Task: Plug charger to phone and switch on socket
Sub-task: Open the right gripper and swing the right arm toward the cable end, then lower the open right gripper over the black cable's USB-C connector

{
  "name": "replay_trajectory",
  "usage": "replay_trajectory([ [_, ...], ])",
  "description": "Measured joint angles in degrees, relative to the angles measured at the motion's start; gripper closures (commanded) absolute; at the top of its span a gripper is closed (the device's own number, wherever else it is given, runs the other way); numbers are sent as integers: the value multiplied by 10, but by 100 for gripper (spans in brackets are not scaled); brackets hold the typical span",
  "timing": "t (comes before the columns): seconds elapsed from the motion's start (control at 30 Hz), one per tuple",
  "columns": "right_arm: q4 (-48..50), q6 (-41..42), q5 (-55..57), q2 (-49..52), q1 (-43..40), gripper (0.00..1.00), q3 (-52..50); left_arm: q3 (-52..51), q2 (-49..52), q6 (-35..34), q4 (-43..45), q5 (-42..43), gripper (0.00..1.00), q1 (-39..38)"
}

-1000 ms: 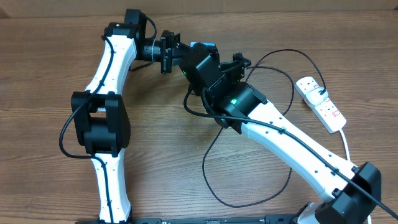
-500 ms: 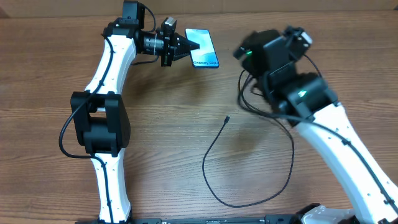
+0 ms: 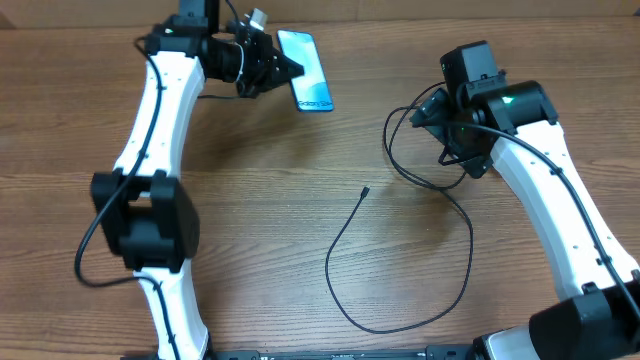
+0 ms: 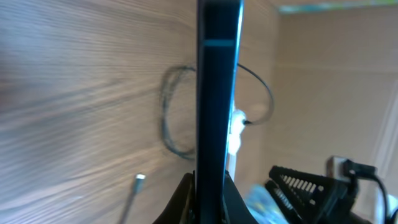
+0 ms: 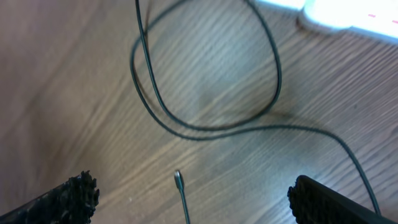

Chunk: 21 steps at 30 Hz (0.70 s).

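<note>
Left gripper (image 3: 288, 70) is clamping the phone (image 3: 306, 68) by one long side; right gripper (image 5: 194, 200) is hovering wide open above the charger (image 3: 328, 262) lying loose.

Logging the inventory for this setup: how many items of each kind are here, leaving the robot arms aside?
Phone: 1
Charger cable: 1
Power strip: 1
Total: 3
</note>
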Motion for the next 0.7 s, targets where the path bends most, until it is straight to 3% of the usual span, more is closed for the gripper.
replay_trajectory([
  [0.17, -5, -9, -23, 20, 13, 0, 0, 8, -51, 17, -51, -156, 96, 0],
  [0.33, -5, -16, -33, 55, 37, 4, 0, 9, -55, 27, -70, -231, 96, 0],
  [0.47, -5, -19, -53, 96, 57, 6, 0, 9, -55, 43, -67, -220, 96, 0],
  [0.7, -4, -23, -71, 144, 110, 13, 0, 9, -55, 91, -64, -113, 96, 0],
])
